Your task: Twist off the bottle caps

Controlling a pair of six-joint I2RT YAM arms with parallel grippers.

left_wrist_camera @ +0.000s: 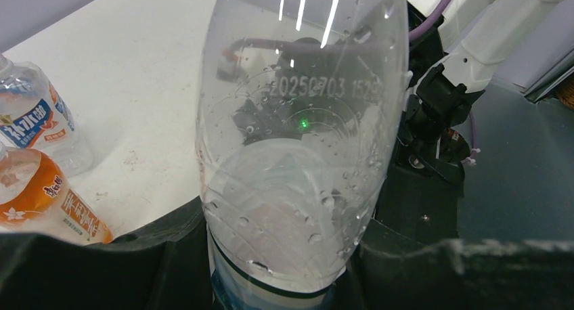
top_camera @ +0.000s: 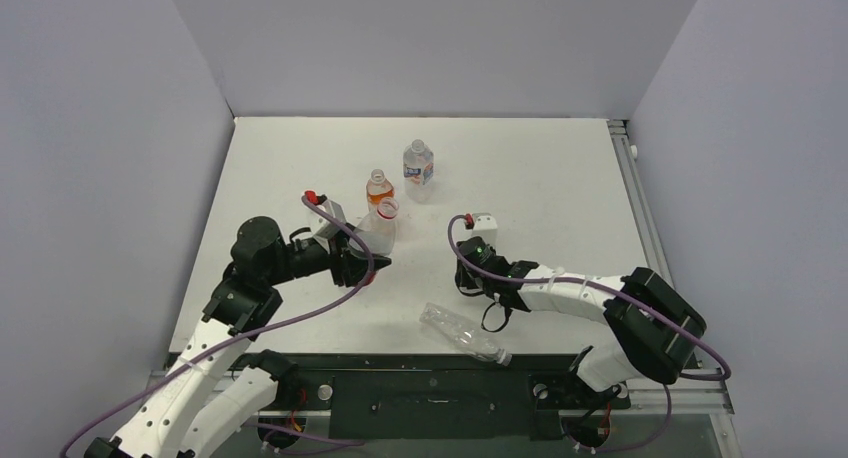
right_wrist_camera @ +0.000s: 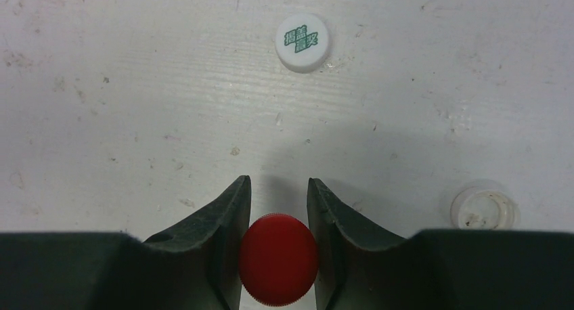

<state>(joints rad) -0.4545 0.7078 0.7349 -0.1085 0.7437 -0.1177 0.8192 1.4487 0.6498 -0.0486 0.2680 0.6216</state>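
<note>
My right gripper [right_wrist_camera: 277, 188] points down at the table and is shut on a bright red bottle cap [right_wrist_camera: 278, 258], pinched between both fingers. A white cap [right_wrist_camera: 302, 42] with green print lies flat ahead of it. A clear whitish cap [right_wrist_camera: 484, 208] rests to the right. In the top view the right gripper [top_camera: 478, 278] sits mid-table. My left gripper [top_camera: 355, 258] is shut on the body of a clear bottle [left_wrist_camera: 301, 154] wet with droplets; its neck [top_camera: 388, 210] carries a red ring and has no cap on it.
An orange bottle [top_camera: 379, 188] and a clear labelled bottle [top_camera: 418, 163] stand behind the held one, both close to it in the left wrist view. Another clear bottle [top_camera: 465, 333] lies on its side near the table's front edge, beside the right arm [top_camera: 580, 293].
</note>
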